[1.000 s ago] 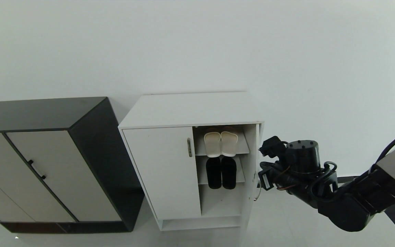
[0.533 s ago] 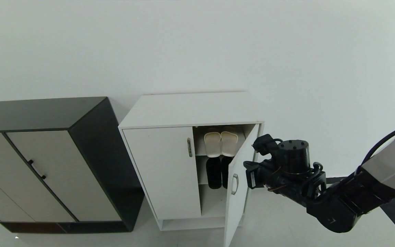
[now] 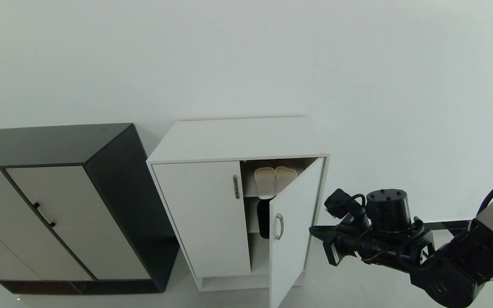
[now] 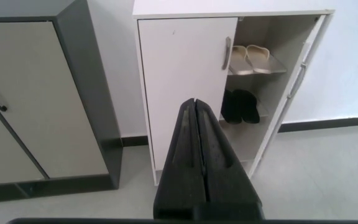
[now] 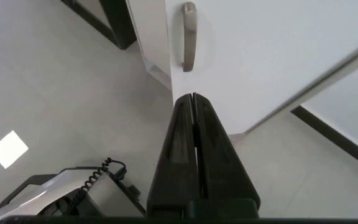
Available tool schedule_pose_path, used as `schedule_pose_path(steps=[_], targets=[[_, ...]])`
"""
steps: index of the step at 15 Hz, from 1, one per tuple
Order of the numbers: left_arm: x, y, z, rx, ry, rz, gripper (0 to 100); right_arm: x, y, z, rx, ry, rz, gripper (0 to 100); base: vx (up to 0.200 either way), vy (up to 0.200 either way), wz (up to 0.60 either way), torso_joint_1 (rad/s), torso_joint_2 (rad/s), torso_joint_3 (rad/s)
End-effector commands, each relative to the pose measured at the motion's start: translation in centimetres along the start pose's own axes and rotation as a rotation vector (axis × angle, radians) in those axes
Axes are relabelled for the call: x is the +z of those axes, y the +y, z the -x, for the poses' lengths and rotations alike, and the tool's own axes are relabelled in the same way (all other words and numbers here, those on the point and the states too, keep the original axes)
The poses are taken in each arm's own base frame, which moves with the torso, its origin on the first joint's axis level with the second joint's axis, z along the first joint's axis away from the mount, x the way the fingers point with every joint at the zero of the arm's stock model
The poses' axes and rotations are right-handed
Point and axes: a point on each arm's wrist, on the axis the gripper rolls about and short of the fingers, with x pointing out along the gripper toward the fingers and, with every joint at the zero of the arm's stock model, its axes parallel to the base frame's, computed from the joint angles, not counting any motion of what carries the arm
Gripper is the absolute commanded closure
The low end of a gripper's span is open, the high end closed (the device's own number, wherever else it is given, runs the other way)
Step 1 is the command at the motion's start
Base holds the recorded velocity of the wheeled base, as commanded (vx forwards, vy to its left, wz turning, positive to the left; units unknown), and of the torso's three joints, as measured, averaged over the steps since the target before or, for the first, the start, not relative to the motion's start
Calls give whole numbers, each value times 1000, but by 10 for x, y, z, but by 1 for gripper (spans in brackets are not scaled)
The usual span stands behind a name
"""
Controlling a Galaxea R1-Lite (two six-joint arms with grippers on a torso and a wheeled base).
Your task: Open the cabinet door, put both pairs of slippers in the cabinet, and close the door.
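Two cabinets; two slipper pairs.

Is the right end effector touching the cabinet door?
Cannot tell: in the right wrist view the end effector overlaps the door, hiding any gap or contact.

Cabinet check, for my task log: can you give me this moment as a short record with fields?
cabinet: white cabinet, left door shut
right door: ajar, roughly half open
white slippers: inside, upper shelf
black slippers: inside, shelf below
right end effector: shut, empty, tip by the right door's outer face near its handle; contact unclear
left end effector: shut, empty, held back from the cabinet
beside: dark cabinet, doors shut
left to do: shut the right door
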Motion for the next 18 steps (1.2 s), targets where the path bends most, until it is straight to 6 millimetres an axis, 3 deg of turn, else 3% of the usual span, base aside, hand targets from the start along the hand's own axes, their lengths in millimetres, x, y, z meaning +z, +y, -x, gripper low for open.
schedule_pose_path(steps=[1, 6, 13, 18], targets=[[0, 0, 0, 0, 1, 0, 100, -1, -1, 0, -3, 5, -3, 100, 200, 0, 0, 2, -2, 12], [0, 0, 0, 0, 1, 0, 100, -1, -1, -1, -3, 4, -2, 100, 200, 0, 0, 10, 5, 0], [0, 0, 0, 0, 1, 0, 100, 3, -7, -12, -17, -14, -11, 100, 0, 0, 0, 0, 0, 0], [0, 0, 0, 0, 1, 0, 100, -3, -23, -28, -60, -51, -22, 100, 0, 0, 0, 0, 0, 0]])
